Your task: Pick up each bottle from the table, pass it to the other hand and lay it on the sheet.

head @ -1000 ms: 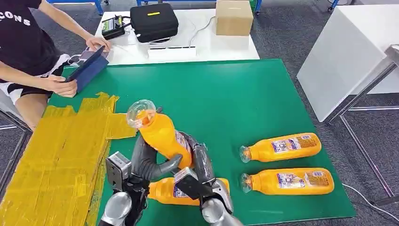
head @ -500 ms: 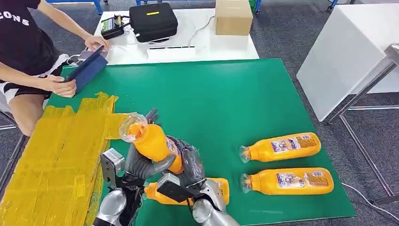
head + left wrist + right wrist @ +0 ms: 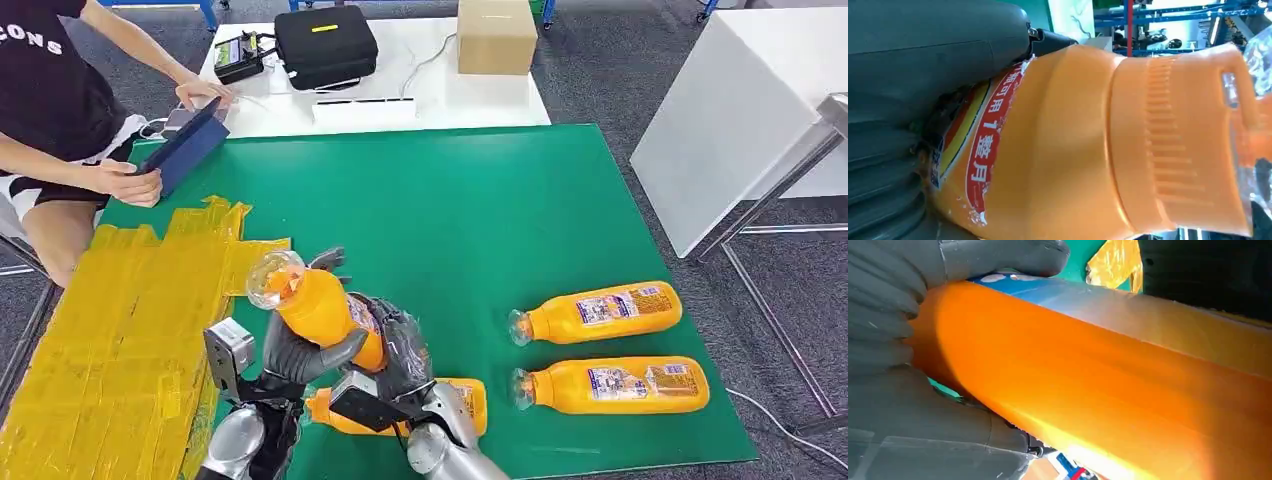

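Lowered & shifted left since prev: held bottle (image 3: 318, 305), gripped by both left hand (image 3: 292, 355) & right hand (image 3: 400, 345).

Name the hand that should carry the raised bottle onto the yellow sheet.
Probably left. The left hand already grips the raised bottle and sits beside the yellow sheet; the right hand holds it from the far side.

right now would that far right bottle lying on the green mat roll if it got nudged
Probably. The far right bottle lies on its side on the smooth green mat, and its body looks rounded, so a sideways nudge would likely roll it. It looks full of orange liquid, so it is probably heavy for its size and slow to start. The glossy plastic may be slippery.
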`<state>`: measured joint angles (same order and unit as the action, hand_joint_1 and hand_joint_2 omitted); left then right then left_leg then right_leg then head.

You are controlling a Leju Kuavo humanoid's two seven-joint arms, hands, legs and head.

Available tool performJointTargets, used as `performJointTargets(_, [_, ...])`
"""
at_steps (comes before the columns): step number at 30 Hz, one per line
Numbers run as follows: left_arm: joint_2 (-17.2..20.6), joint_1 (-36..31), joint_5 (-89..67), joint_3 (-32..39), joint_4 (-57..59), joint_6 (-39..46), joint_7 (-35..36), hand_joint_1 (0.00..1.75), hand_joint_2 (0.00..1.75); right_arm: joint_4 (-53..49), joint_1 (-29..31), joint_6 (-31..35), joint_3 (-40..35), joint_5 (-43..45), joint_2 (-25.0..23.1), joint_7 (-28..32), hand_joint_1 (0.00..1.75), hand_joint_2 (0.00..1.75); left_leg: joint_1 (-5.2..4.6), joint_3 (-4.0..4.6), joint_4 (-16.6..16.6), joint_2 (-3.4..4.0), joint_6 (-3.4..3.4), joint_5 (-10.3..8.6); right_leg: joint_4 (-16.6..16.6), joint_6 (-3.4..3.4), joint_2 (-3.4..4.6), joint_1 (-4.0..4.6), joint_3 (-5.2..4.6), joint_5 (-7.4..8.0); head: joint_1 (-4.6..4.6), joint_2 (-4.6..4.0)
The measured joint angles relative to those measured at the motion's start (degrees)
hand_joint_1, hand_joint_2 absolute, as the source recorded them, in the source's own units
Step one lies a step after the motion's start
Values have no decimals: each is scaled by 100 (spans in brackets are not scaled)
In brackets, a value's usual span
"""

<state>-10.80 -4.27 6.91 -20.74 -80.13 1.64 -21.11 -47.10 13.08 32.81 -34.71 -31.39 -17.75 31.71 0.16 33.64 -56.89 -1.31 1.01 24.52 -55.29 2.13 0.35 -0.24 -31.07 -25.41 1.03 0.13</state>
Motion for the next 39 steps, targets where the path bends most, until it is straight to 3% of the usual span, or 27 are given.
performJointTargets(7, [20,31,160,13,-46,2,20,175,175,-131,-80,-464,-22,472,15,83,175,175,0,0,0,0,0,0,0,0,0,0,0,0,-2,0])
performJointTargets(14, [48,111,-4,-4,-397,159,-94,175,175,-926,-349,-813,13,590,131,63,175,175,-1,2,0,0,0,0,0,0,0,0,-1,0,-2,0])
performJointTargets(23, [61,136,-135,-72,-675,262,-138,175,175,-1552,-560,-914,44,588,227,33,175,175,0,2,0,0,0,0,0,0,0,0,1,0,-2,0])
performJointTargets(24, [66,136,-135,-83,-686,262,-138,175,175,-1572,-571,-916,44,588,232,33,110,175,0,2,0,0,0,0,0,0,0,0,1,0,-2,0])
performJointTargets(25, [72,140,-140,-90,-704,267,-138,175,175,-1596,-578,-916,44,588,236,31,0,175,0,2,0,0,0,0,0,0,0,0,0,0,0,0])
performJointTargets(28, [107,172,-531,-114,-799,530,-286,175,175,-1702,-610,-968,54,605,249,9,0,175,0,3,0,0,0,0,0,0,0,0,1,0,-2,0])
performJointTargets(32, [252,275,-2655,-26,-1321,1844,-213,175,175,-2178,-829,-1316,273,870,289,-20,0,175,0,4,0,-11,0,0,0,0,-3,0,2,-1,-4,0])
performJointTargets(34, [441,275,-5025,211,-1601,2556,459,175,175,-2501,-1030,-1557,512,929,324,-88,0,175,0,6,1,-11,-1,1,0,0,-2,0,0,-1,0,0])
performJointTargets(37, [633,250,-8216,641,-1711,2785,1867,175,175,-3009,-1240,-1792,904,940,341,-162,0,175,1,5,2,-5,-1,1,0,-1,-2,1,-3,-1,-2,0])
performJointTargets(39, [805,158,-9183,967,-1678,2785,2300,175,175,-3283,-1339,-1869,1163,997,350,-190,0,175,3,4,2,-2,-1,-1,0,-1,-1,2,-3,-1,0,0])
